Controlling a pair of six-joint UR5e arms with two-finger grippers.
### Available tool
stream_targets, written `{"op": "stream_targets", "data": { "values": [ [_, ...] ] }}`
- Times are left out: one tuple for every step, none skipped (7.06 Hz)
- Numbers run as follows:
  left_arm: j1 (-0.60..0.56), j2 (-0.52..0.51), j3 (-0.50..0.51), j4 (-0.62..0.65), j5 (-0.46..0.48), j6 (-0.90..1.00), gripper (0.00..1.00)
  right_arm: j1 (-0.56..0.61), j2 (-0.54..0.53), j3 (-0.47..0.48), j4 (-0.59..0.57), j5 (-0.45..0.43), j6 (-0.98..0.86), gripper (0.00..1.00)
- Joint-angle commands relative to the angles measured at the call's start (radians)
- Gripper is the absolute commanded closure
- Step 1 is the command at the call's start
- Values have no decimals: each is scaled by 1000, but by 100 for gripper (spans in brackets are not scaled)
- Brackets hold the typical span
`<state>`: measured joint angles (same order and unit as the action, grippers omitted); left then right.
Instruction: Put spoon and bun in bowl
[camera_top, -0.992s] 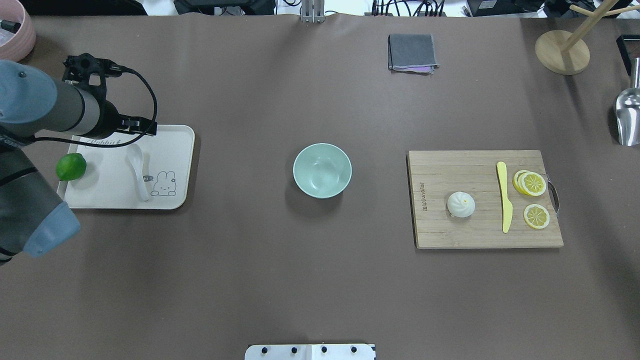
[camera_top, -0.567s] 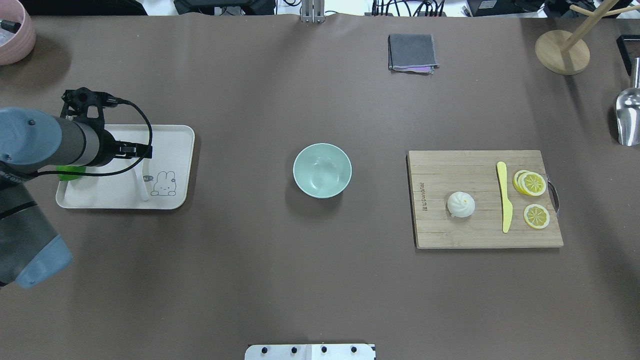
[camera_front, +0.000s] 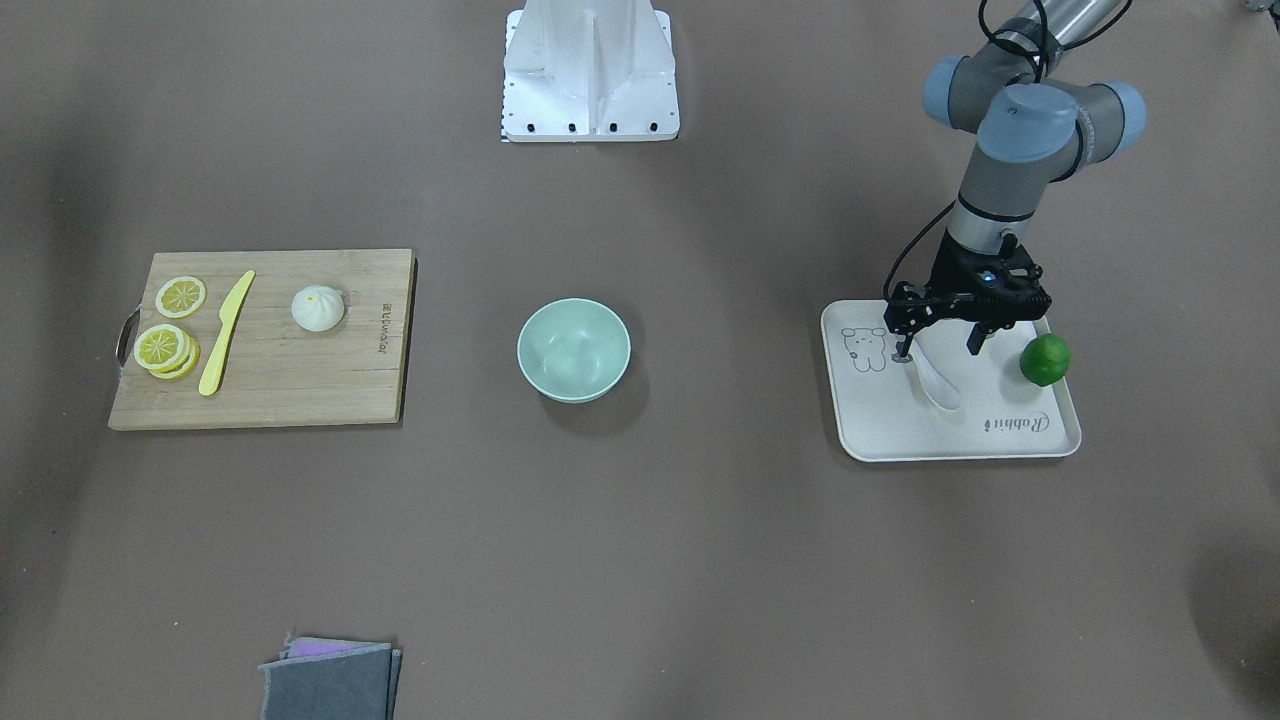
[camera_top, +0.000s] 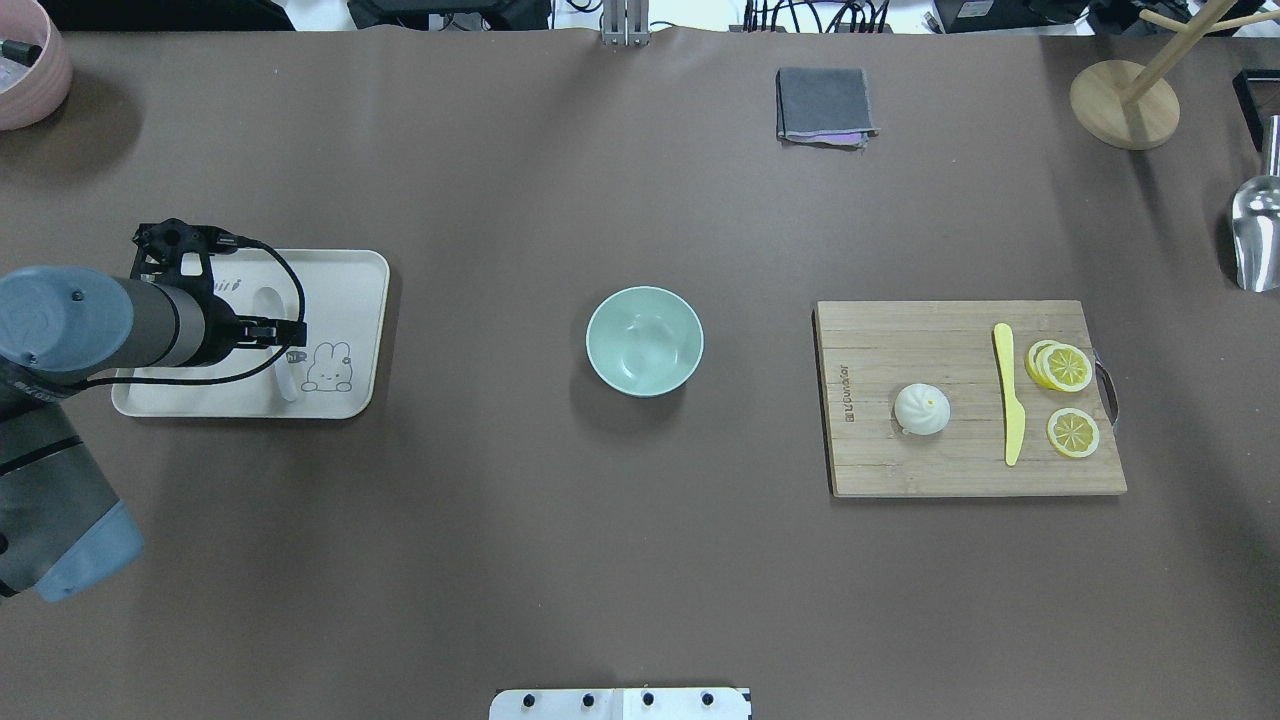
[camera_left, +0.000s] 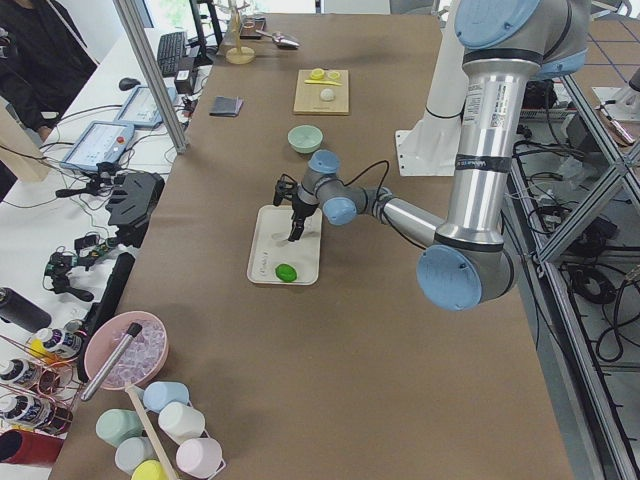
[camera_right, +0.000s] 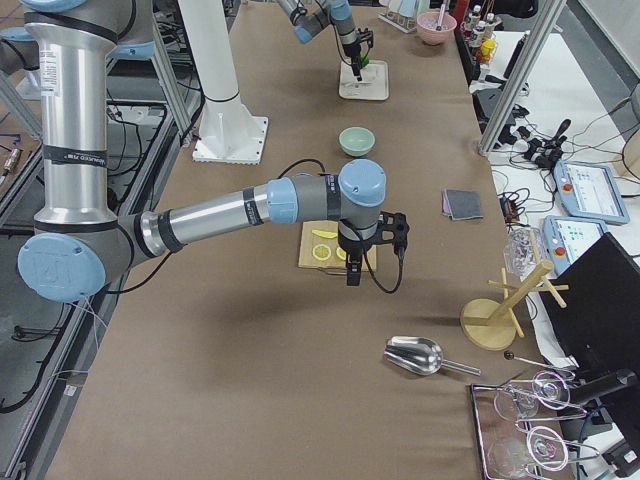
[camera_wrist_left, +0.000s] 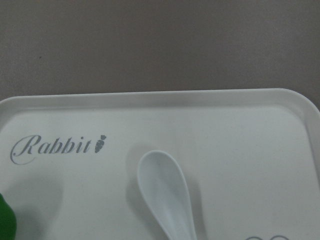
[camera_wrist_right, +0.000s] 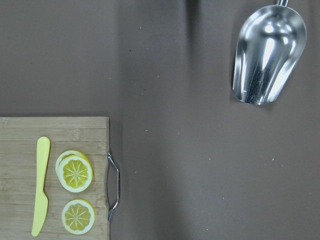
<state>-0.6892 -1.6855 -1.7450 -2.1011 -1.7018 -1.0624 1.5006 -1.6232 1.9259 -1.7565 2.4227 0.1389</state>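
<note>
The white spoon (camera_front: 940, 388) lies on the beige tray (camera_front: 1000, 445), scoop toward the "Rabbit" lettering; it also shows in the left wrist view (camera_wrist_left: 166, 196) and the overhead view (camera_top: 270, 303). My left gripper (camera_front: 938, 349) is open, pointing down, low over the tray, with its fingers either side of the spoon's handle. The white bun (camera_top: 921, 409) sits on the wooden cutting board (camera_top: 880, 465). The mint-green bowl (camera_top: 644, 341) stands empty at the table's middle. My right gripper (camera_right: 350, 275) hangs above the board's far end; it is open.
A green lime (camera_front: 1044, 360) sits on the tray beside the left gripper. A yellow knife (camera_top: 1008, 392) and lemon slices (camera_top: 1065, 367) lie on the board. A grey cloth (camera_top: 823, 105), wooden stand (camera_top: 1124, 104), metal scoop (camera_top: 1255, 235) and pink bowl (camera_top: 25, 60) line the far edge.
My left arm has swung toward the robot's side of the tray and come over the spoon's handle, now hiding the lime in the overhead view. Nothing else has moved.
</note>
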Motion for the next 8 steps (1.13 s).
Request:
{"op": "stream_targets", "data": {
  "values": [
    [31,-2,15,-2,1,1,5,-3,0,1,0,3,2,0],
    [43,-2,16,-5,-1,-1,5,-3,0,1,0,3,4,0],
    [51,0,15,-10,-2,-4,14,-3,0,2,0,3,4,0],
    [51,6,22,-46,-2,-4,39,-3,2,2,0,3,4,0],
    [51,10,30,-66,-2,-4,47,-3,0,5,0,4,4,0],
    [51,10,29,-66,-2,-1,55,-3,2,7,0,7,4,0],
    [51,12,25,-65,-2,2,65,-3,0,7,0,12,5,0],
    [50,13,21,-65,-4,2,100,-3,2,7,0,12,5,0]
  ]
}}
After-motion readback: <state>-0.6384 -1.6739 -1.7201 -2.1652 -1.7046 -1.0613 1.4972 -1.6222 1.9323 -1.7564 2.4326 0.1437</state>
